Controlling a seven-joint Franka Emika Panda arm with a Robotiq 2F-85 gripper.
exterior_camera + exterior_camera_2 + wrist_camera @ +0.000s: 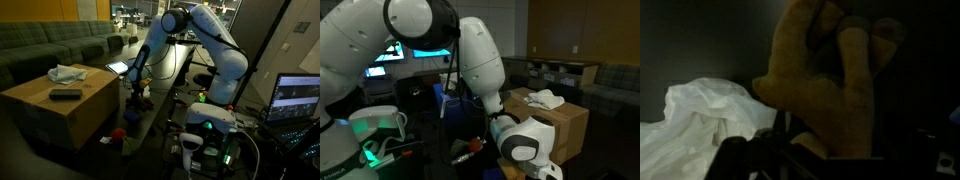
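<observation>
A brown plush toy (825, 75) fills the middle of the wrist view, very close to the camera. A crumpled white cloth or bag (695, 125) lies to its left. The picture is dark, and the fingers show only as black shapes along the bottom edge. In an exterior view my gripper (133, 88) points down over a low dark bench (150, 110), beside the cardboard box (60, 108). The jaws look spread, with nothing seen clamped between them. Whether they touch the toy cannot be made out.
On the box (565, 122) lie a white cloth (68, 73) and a black remote (66, 95). A small red object (118, 135) sits on the dark bench. A green sofa (50, 42) stands behind, and a lit laptop (300, 98) is beside the robot base (210, 125).
</observation>
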